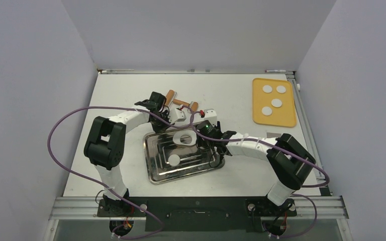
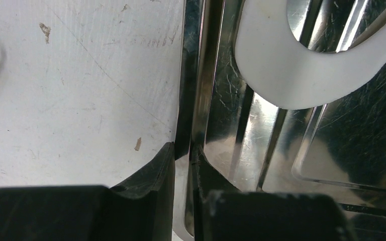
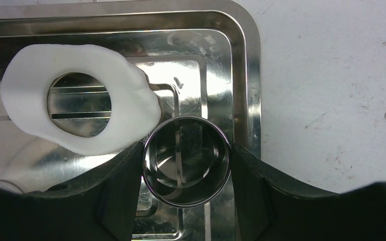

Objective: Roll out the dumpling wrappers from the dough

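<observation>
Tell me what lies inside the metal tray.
In the tray: a white dough sheet with a hole and one round wrapper. The right gripper holds a ring cutter above it. What lies beneath the sheet is covered.

Dough sheet (image 2: 281, 75) cropped at top edge

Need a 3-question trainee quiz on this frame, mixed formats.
1. True or false: the left gripper is shut on the rim of the shiny rectangular metal tray.
2. The right gripper holds: A) a wooden spoon B) the round metal ring cutter C) a knife.
3. How many small flat white discs lie on the yellow rectangular board?
Key: 1 true; 2 B; 3 four.
</observation>
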